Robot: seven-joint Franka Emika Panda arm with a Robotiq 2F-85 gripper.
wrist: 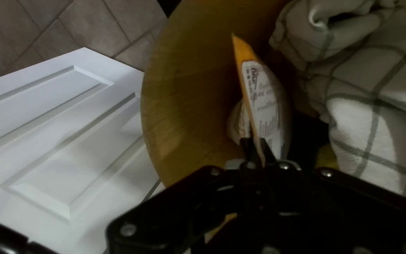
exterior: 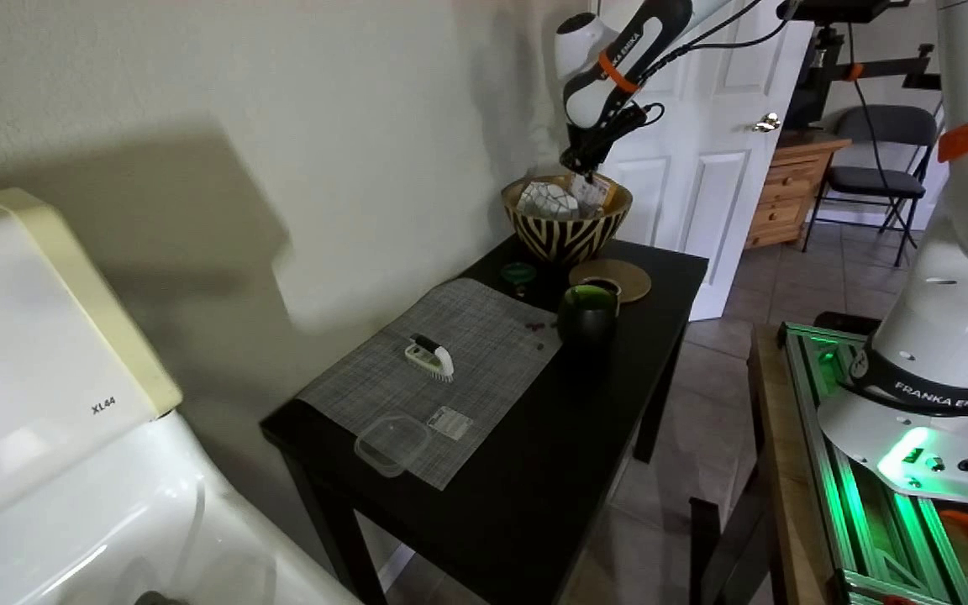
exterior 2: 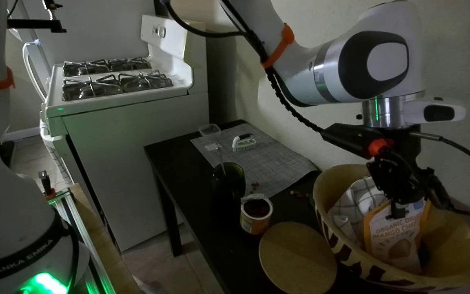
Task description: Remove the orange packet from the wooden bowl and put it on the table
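The orange packet (exterior 2: 396,241), an orange-edged pouch of dried mango, stands upright inside the wooden bowl (exterior 2: 455,249). The packet (exterior: 591,192) and the striped bowl (exterior: 564,239) also show in an exterior view at the table's far end. My gripper (exterior 2: 398,210) points down into the bowl at the packet's top edge. In the wrist view the gripper (wrist: 256,146) has its fingers closed on both sides of the thin edge of the packet (wrist: 264,102). The packet's lower part is hidden in the bowl (wrist: 189,88). The black table (exterior: 526,487) stands below.
A checked cloth (exterior 2: 359,204) lies in the bowl beside the packet. A round board (exterior 2: 298,257), an open can (exterior 2: 256,214) and a dark green cup (exterior 2: 229,185) stand near the bowl. A brush (exterior: 431,357) and a clear lid (exterior: 391,444) lie around the grey mat (exterior: 484,328).
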